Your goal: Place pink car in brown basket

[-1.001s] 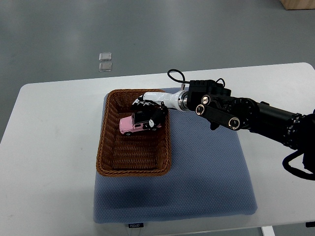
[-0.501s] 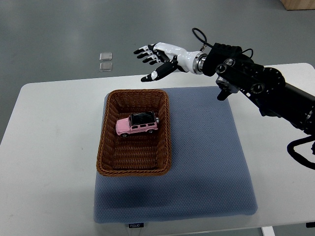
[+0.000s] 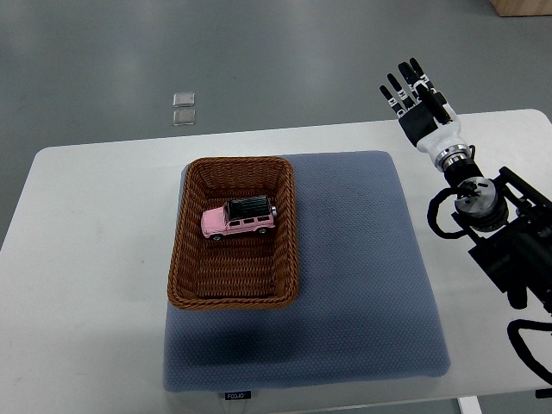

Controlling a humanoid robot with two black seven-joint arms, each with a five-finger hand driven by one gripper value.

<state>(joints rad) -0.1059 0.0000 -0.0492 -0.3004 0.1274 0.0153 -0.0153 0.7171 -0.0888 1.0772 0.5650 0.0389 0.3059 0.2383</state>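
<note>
R arm [image 3: 509,267] cut off, frame edge

White desk [image 3: 95,259], rounded at the corners. On it, a blue-grey mat [image 3: 362,285], lying flat; on the mat's left part, a brown basket [image 3: 185,259].

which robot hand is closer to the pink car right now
Right, by default: the right robot hand is open, far to the right of the pink car in the brown basket. The left one is out of view.
</note>
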